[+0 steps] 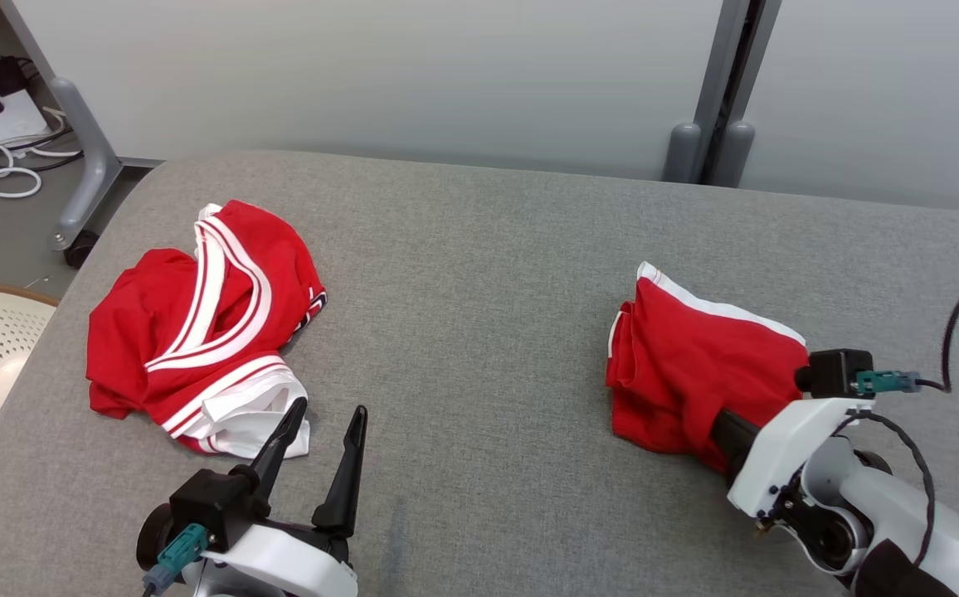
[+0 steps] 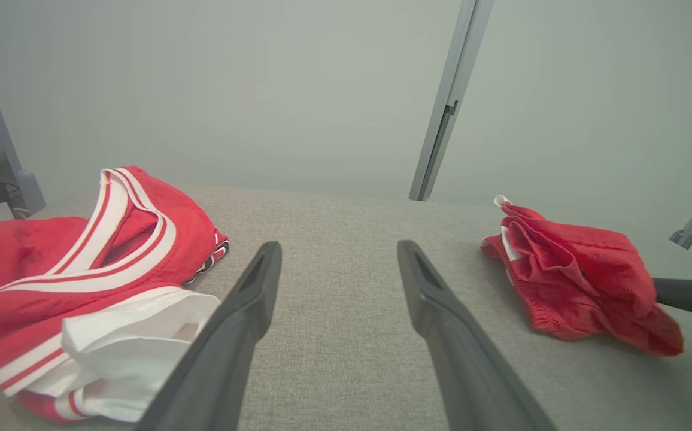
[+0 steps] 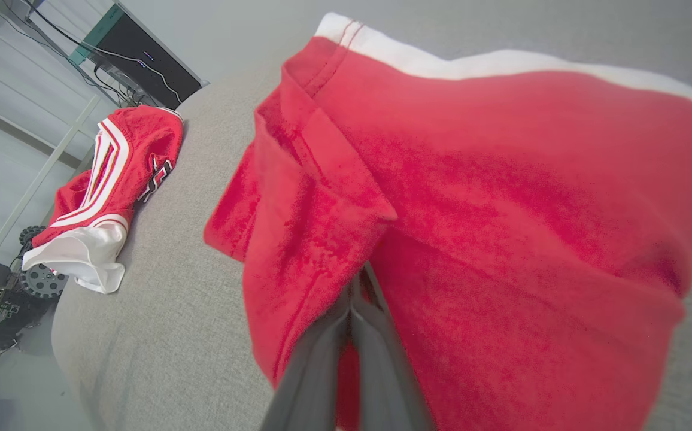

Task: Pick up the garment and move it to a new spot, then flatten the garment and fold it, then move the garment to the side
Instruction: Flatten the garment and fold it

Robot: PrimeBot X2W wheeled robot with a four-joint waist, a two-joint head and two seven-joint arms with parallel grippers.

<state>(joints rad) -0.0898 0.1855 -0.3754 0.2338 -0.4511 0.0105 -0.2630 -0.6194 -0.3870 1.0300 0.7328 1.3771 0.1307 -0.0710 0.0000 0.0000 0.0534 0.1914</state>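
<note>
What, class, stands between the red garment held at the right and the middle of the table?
Nothing visible. The right gripper is shut on the red garment; the striped jersey lies far off at the left end of the table.

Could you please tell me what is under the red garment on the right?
Shut fingers of the right gripper go under the red garment, tips covered by cloth. It lies on the grey table; the rest beneath is hidden.
</note>
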